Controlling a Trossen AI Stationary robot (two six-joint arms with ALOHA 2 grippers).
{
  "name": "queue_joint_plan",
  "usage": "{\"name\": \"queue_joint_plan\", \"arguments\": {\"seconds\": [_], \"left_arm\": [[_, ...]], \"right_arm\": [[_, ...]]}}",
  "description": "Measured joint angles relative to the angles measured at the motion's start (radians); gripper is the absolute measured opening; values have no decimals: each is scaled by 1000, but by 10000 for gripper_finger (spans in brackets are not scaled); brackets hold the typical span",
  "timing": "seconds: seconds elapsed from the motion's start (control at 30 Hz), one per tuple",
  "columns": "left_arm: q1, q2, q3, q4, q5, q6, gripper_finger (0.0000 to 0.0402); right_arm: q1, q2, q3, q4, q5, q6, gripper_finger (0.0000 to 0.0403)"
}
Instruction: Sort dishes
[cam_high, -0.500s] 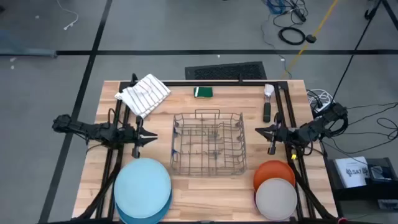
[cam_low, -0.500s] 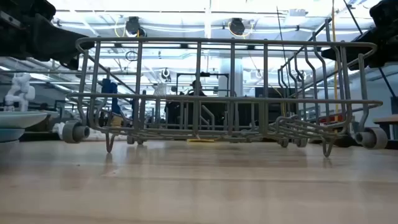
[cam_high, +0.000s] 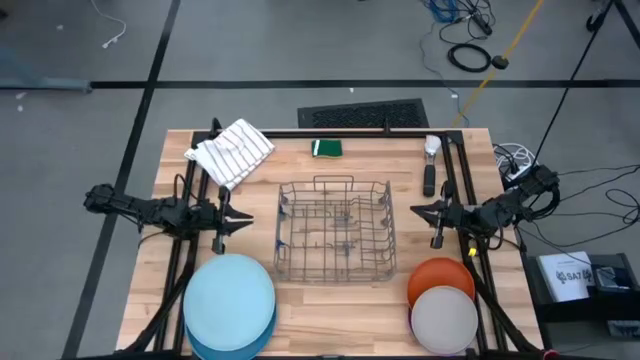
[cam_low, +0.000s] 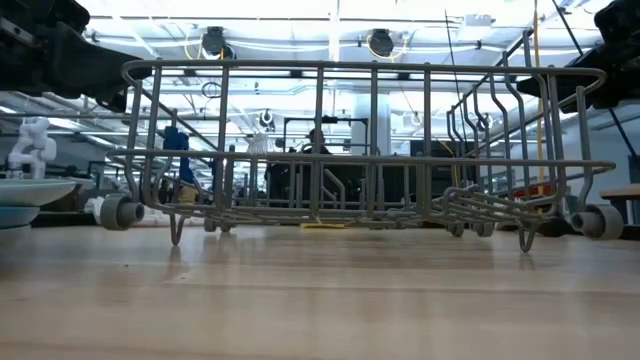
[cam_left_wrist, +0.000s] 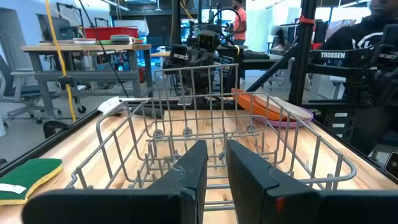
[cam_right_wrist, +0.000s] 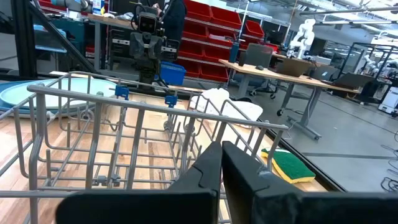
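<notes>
Round flat plates (cam_high: 230, 300) (smooth plastic)

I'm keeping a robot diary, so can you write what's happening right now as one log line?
rack: no plates in it | blue plates: stacked | orange and white plates: stacked | left gripper: beside rack, holds nothing | right gripper: beside rack, holds nothing

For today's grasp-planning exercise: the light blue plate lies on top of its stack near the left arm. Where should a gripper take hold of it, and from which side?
Grip the rim of the light blue plate, probably at the edge nearest the left gripper. The plate lies flat on a darker plate, so only its thin rim offers a hold. One finger would have to slip under the rim and the other press on top, coming in low from the left gripper's side.
</notes>
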Motion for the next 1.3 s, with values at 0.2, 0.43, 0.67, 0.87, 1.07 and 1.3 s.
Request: {"name": "queue_joint_plan", "arguments": {"seconds": [0.2,0.43,0.67,0.87,1.07,1.3], "left_arm": [[0,0,0,0,0,0,63],[0,0,0,0,0,0,63],[0,0,0,0,0,0,63],[0,0,0,0,0,0,63],[0,0,0,0,0,0,63],[0,0,0,0,0,0,63]], "right_arm": [[0,0,0,0,0,0,9],[0,0,0,0,0,0,9],[0,0,0,11,-4,42,9],[2,0,24,293,-30,144,9],[3,55,291,174,-240,58,9],[2,259,648,-77,-174,-23,9]]}}
